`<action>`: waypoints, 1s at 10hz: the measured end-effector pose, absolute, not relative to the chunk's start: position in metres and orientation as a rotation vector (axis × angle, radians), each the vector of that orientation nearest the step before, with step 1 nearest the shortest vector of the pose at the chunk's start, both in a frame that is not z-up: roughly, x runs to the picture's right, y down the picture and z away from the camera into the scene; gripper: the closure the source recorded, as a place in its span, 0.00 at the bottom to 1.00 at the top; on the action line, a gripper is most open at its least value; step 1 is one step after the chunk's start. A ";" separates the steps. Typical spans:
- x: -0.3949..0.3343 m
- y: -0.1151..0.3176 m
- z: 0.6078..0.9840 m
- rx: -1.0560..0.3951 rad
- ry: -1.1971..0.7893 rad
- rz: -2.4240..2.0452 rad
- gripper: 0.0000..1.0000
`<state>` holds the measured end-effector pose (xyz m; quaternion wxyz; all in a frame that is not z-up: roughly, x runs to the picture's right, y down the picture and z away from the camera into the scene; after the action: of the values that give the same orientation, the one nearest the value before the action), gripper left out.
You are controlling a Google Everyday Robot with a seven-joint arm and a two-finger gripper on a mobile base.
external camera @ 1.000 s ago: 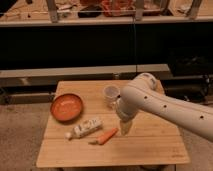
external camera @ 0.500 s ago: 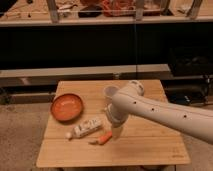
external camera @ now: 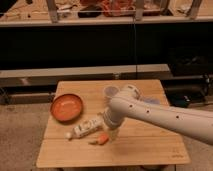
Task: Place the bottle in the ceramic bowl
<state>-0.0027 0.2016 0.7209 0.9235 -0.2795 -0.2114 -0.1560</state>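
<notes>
View: camera view, looking down across a low wooden table from its front side.
Tabletop (external camera: 150,145): pale wooden planks, with a seam running across between the front plank and the rest.
Ceramic bowl (external camera: 66,107): round, shallow and orange-red with a darker rim, standing upright on the left part of the tabletop with nothing in it.
Bottle (external camera: 86,127): slim and whitish with a pale label, lying on its side on the tabletop just in front of and to the right of the ceramic bowl, apart from it. Its white cap points to the front left and its base points toward the arm.
Carrot (external camera: 102,139): small and orange, lying flat just in front of the bottle's base end, near the plank seam.
Plastic cup (external camera: 111,92): translucent and upright, toward the back of the tabletop and partly behind the arm.
Arm (external camera: 160,116): white with dark dots, reaching in from the right and bending down over the middle of the tabletop.
Gripper (external camera: 112,131): pointing down at the arm's end, over the tabletop, close to the bottle's base and the carrot in the view. Whether it touches either cannot be told.
Jaws: spread wide, with nothing between them.
Background: a dark bench behind the table, with cluttered items on its top shelf.
</notes>
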 end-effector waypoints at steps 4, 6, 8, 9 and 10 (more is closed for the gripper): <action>-0.023 0.211 0.738 -0.576 -0.453 -0.316 0.20; -0.023 0.211 0.741 -0.575 -0.453 -0.313 0.20; -0.031 0.213 0.748 -0.575 -0.456 -0.319 0.20; -0.032 0.214 0.750 -0.575 -0.457 -0.317 0.20; -0.033 0.214 0.753 -0.575 -0.457 -0.316 0.20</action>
<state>-0.0333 0.2137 0.7526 0.9211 -0.2801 -0.2225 -0.1537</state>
